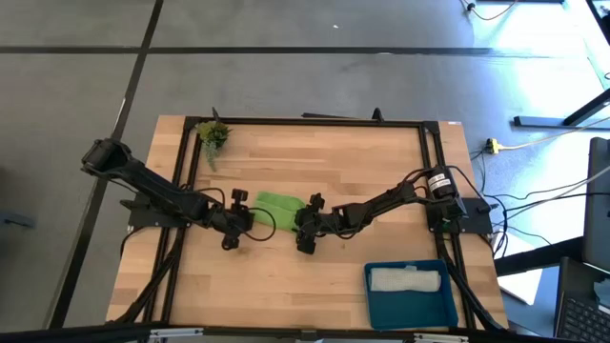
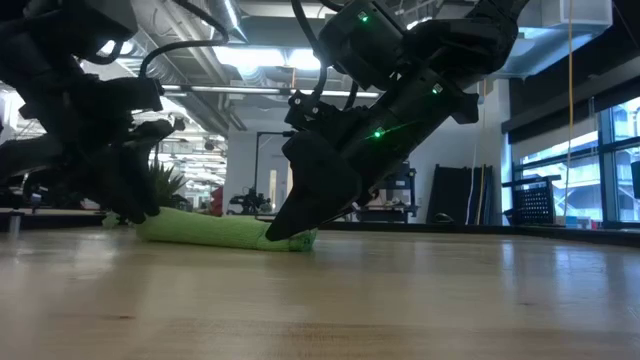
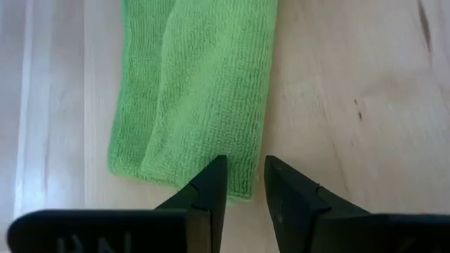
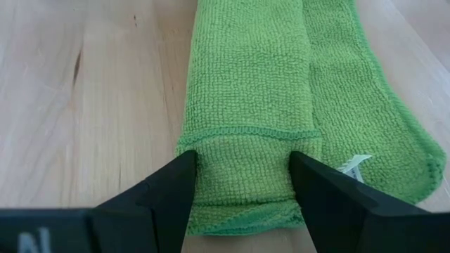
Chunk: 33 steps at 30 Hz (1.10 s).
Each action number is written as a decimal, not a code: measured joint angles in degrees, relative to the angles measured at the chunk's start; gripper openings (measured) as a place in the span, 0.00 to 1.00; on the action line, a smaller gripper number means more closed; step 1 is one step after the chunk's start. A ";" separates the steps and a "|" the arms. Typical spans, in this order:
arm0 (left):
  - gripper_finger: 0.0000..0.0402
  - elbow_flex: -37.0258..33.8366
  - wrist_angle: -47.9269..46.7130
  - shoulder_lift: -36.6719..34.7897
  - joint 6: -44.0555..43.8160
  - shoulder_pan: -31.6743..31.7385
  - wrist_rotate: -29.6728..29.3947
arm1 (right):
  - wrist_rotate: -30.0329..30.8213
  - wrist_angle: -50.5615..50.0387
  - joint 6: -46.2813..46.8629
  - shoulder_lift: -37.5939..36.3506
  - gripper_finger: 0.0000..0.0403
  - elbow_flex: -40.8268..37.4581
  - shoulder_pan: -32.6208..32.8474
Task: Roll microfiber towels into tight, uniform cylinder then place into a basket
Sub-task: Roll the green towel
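While the grey-white towel (image 1: 407, 279) lies in the basket (image 1: 379, 308), the green towel (image 4: 246, 105) is mid-roll: right gripper (image 4: 242, 184) straddles its rolled end; left gripper (image 3: 245, 184), narrow, holds nothing. Next: roll evenly.

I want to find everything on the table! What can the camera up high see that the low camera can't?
Only the high view shows the teal basket holding the rolled white towel, and the whole wooden table. Only the low view shows the room behind, with ceiling lights. Both show the green towel, the left gripper and the right gripper at its ends.
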 joint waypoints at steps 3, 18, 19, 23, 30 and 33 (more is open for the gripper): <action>0.21 -0.24 0.48 1.43 0.49 0.16 0.01 | 0.02 0.14 0.00 0.01 0.58 0.00 0.00; 0.21 3.29 -0.14 2.79 6.61 1.31 -1.43 | 0.01 0.23 0.02 0.02 0.58 0.00 -0.02; 0.21 3.02 -0.12 3.29 6.39 1.66 -1.18 | 0.02 0.23 0.02 0.02 0.58 0.00 -0.02; 0.21 2.02 1.08 6.30 5.21 2.77 0.45 | 0.02 0.29 0.02 0.02 0.58 0.00 -0.02; 0.21 2.10 1.21 9.12 2.60 2.54 0.85 | -0.04 0.27 0.02 0.02 0.58 0.00 -0.22; 0.18 2.10 1.14 9.25 1.55 2.62 1.28 | -0.15 0.29 0.03 0.02 0.58 0.00 -0.29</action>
